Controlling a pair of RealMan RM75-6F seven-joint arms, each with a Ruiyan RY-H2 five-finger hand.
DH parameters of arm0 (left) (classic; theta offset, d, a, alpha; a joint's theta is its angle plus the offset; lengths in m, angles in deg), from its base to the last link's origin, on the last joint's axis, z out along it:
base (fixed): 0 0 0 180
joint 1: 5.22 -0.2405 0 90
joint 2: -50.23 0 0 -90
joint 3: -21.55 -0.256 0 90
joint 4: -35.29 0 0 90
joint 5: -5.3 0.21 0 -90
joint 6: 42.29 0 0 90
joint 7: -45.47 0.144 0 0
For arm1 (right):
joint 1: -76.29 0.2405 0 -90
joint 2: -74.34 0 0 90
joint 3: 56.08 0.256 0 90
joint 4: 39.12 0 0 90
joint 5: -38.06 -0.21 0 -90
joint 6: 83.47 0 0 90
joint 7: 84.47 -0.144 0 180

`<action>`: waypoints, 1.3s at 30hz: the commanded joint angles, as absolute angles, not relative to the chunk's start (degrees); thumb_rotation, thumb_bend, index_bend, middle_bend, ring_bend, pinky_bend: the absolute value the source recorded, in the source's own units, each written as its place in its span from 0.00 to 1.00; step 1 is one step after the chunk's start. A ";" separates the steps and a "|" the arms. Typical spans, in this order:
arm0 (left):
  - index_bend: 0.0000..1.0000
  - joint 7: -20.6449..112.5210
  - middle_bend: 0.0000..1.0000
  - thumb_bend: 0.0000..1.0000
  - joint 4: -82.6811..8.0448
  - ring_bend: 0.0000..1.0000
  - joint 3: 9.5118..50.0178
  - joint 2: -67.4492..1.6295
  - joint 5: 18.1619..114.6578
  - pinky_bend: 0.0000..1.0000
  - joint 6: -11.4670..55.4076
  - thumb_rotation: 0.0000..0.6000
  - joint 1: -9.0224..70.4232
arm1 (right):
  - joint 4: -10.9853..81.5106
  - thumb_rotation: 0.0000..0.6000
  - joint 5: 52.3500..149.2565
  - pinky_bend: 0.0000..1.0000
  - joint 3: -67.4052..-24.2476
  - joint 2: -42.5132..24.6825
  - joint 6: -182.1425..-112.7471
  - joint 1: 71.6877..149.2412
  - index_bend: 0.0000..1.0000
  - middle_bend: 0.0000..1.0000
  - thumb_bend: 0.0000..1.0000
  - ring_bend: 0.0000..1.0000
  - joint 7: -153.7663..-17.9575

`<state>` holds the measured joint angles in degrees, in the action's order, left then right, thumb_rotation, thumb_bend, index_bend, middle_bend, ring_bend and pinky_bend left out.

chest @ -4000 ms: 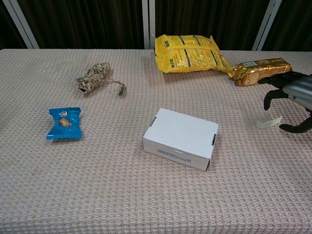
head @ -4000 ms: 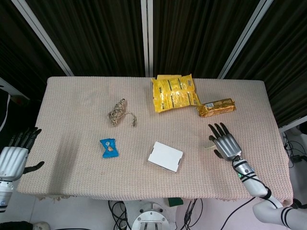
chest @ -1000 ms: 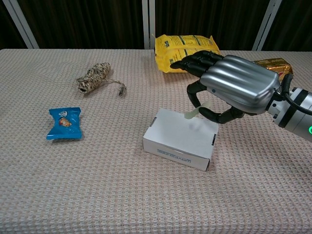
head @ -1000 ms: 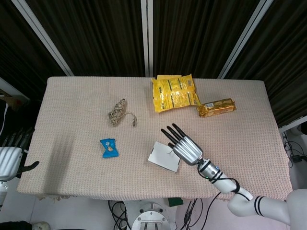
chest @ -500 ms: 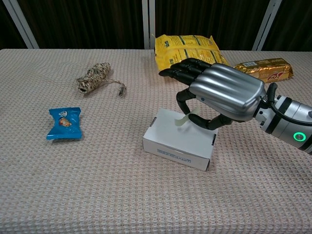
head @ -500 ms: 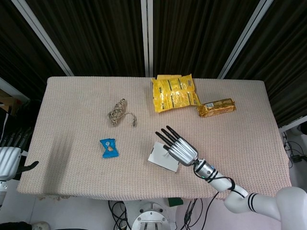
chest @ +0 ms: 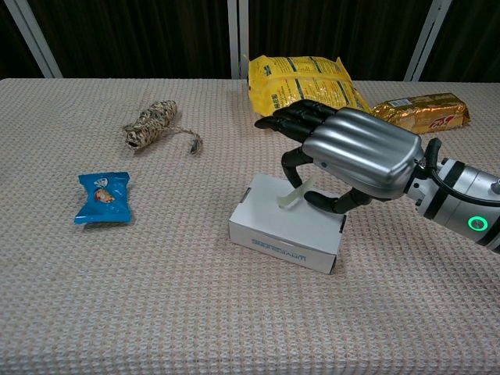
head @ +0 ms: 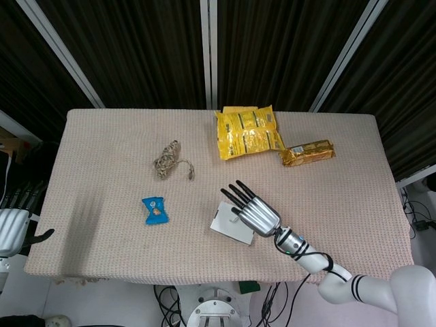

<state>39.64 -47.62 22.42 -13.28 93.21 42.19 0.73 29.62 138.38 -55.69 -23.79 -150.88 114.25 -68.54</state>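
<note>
The left hand hangs off the tabletop's 8 o'clock edge, fingers apart, holding nothing. Nearest on the cloth lies the white box, near the middle. The right hand hovers over the box's far side, pinching a pale strip between thumb and a finger, the other fingers spread toward 10 o'clock; the strip's lower end touches or nearly touches the box top. A blue packet lies at 9 o'clock of the box, well apart. Farther, a twine ball sits at 10 o'clock. Farthest, a yellow bag lies at 12 o'clock, a gold packet just beside it at 2 o'clock.
</note>
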 commanded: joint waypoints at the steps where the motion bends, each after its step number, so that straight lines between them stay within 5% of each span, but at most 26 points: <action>1: 0.08 39.63 0.07 0.00 -47.60 0.00 22.41 -13.29 93.25 0.09 42.17 1.00 0.75 | 30.00 1.00 138.18 0.00 -55.85 -23.51 -150.53 114.30 0.49 0.00 0.35 0.00 -68.46; 34: 0.08 40.45 0.07 0.00 -48.23 0.00 22.35 -13.32 93.54 0.09 41.84 1.00 1.06 | 38.68 1.00 139.24 0.00 -58.28 -17.23 -152.73 112.28 0.43 0.00 0.33 0.00 -69.19; 36: 0.08 40.44 0.07 0.00 -48.17 0.00 22.31 -13.37 93.56 0.09 41.81 1.00 1.06 | 39.74 0.80 138.37 0.00 -58.49 -16.69 -151.68 112.34 0.39 0.00 0.39 0.00 -71.35; 38: 0.08 40.42 0.07 0.00 -48.10 0.00 22.30 -13.39 93.49 0.09 41.79 1.00 1.02 | 41.76 0.44 137.07 0.00 -58.79 -15.77 -150.15 112.42 0.37 0.00 0.47 0.00 -74.14; 39: 0.08 40.41 0.07 0.00 -48.08 0.00 22.29 -13.38 93.47 0.09 41.79 1.00 1.01 | 42.43 0.39 136.79 0.00 -58.86 -15.34 -149.66 112.51 0.37 0.00 0.48 0.00 -74.80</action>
<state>40.41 -48.09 22.29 -13.39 93.47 41.79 1.01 40.51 137.99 -58.52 -16.44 -151.19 112.37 -72.55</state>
